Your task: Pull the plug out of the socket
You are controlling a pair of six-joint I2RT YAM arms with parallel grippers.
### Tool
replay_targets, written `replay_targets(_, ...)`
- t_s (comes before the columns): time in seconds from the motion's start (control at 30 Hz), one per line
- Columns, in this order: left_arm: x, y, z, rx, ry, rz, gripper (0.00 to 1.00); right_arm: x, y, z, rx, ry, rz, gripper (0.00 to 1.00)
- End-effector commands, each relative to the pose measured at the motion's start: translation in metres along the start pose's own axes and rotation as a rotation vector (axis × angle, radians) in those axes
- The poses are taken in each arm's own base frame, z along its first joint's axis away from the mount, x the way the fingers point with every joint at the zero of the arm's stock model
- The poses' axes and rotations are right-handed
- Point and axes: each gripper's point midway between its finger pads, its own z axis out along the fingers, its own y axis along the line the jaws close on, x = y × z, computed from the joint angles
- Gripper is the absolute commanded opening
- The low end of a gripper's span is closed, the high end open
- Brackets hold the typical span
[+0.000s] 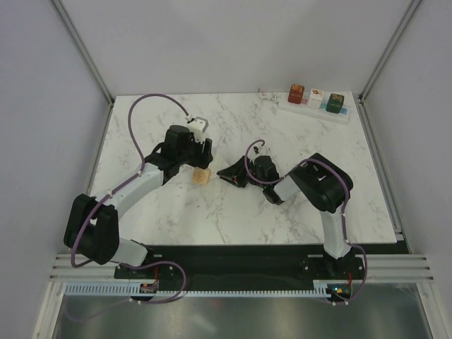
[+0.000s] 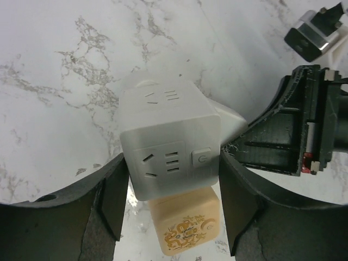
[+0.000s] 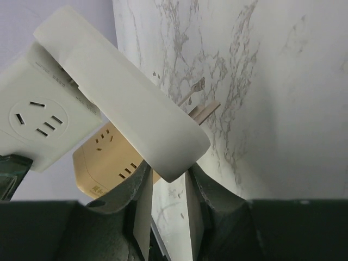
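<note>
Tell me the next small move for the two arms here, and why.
Probably hold the white outlet cube steady in the left end effector and draw the right end effector slightly away from it. The right fingers pinch the tip of the flat white plug, whose bare prongs show past its edge, but no clear gap shows between plug and cube, so separation looks unconfirmed.

I'm looking into a robot test cell, some kind of lab. Plain white panels (image 1: 233,42) in aluminium framing (image 1: 81,49) are enclosing a marble-patterned counter (image 1: 233,219). A left arm (image 1: 134,187) and right arm (image 1: 325,187) are sitting bolted along its near edge, above a slotted cable duct (image 1: 233,288).
</note>
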Motion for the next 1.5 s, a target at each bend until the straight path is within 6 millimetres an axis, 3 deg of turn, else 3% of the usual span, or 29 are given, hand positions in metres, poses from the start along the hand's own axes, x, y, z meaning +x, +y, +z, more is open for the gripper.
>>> replay_targets(0.0, 0.003, -0.049, -0.022, 0.321, -0.005, -0.111, 0.02, -0.059, -0.052, -0.011, 0.184, -0.242, 0.021, 0.0)
replay_targets(0.03, 0.007, -0.023, -0.017, 0.219, 0.002, -0.156, 0.02, -0.058, -0.053, -0.012, 0.185, -0.24, 0.021, 0.0)
replay_targets(0.1, 0.035, 0.001, -0.007, 0.084, 0.146, -0.12, 0.02, -0.058, -0.047, -0.013, 0.17, -0.238, 0.007, 0.0)
replay_targets(0.13, 0.041, 0.008, -0.004, 0.016, 0.188, -0.015, 0.02, -0.057, -0.045, -0.015, 0.16, -0.233, -0.004, 0.0)
replay_targets(0.33, 0.035, -0.007, -0.001, 0.082, 0.182, 0.062, 0.02, -0.035, -0.012, -0.023, 0.048, -0.132, -0.088, 0.02)
replay_targets(0.4, 0.036, -0.008, -0.001, 0.08, 0.19, 0.057, 0.02, -0.033, 0.008, -0.031, 0.003, -0.124, -0.127, 0.15)
replay_targets(0.47, 0.035, -0.007, 0.001, 0.08, 0.195, 0.071, 0.02, -0.029, 0.003, -0.043, 0.045, -0.107, -0.208, 0.23)
replay_targets(0.5, 0.036, -0.006, 0.002, 0.085, 0.202, 0.078, 0.02, -0.036, 0.024, -0.052, 0.024, -0.125, -0.268, 0.3)
replay_targets(0.53, 0.037, -0.008, 0.002, 0.102, 0.213, 0.092, 0.02, -0.036, 0.015, -0.057, 0.116, -0.095, -0.326, 0.35)
replay_targets(0.57, 0.038, -0.014, 0.001, 0.145, 0.217, 0.113, 0.02, -0.065, 0.015, -0.069, 0.273, -0.125, -0.631, 0.61)
replay_targets(0.67, 0.037, -0.02, -0.002, 0.185, 0.21, 0.128, 0.02, -0.077, 0.025, -0.069, 0.261, -0.074, -0.755, 0.76)
replay_targets(0.7, 0.036, -0.022, -0.003, 0.201, 0.207, 0.133, 0.02, -0.07, 0.023, -0.062, 0.198, -0.001, -0.751, 0.77)
replay_targets(0.73, 0.036, -0.025, -0.004, 0.22, 0.201, 0.14, 0.02, -0.071, 0.035, -0.056, 0.135, 0.023, -0.757, 0.77)
replay_targets(0.8, 0.036, -0.028, -0.006, 0.239, 0.196, 0.15, 0.02, -0.058, 0.017, -0.042, 0.122, 0.135, -0.731, 0.78)
replay_targets(0.87, 0.037, -0.029, -0.006, 0.247, 0.195, 0.16, 0.02, -0.053, 0.022, -0.031, 0.066, 0.194, -0.71, 0.78)
replay_targets(0.9, 0.038, -0.029, -0.006, 0.248, 0.198, 0.163, 0.02, -0.043, 0.02, -0.029, 0.026, 0.245, -0.673, 0.78)
replay_targets(1.23, 0.033, -0.035, -0.01, 0.307, 0.173, 0.172, 0.02, -0.009, 0.023, -0.019, -0.168, 0.397, -0.545, 0.72)
replay_targets(1.27, 0.033, -0.036, -0.011, 0.31, 0.172, 0.172, 0.02, -0.007, 0.016, -0.017, -0.161, 0.407, -0.527, 0.71)
replay_targets(1.43, 0.033, -0.037, -0.009, 0.314, 0.189, 0.15, 0.02, -0.002, 0.018, -0.011, -0.225, 0.422, -0.466, 0.54)
replay_targets(1.47, 0.034, -0.035, -0.008, 0.304, 0.204, 0.14, 0.13, -0.001, 0.017, -0.011, -0.221, 0.424, -0.453, 0.44)
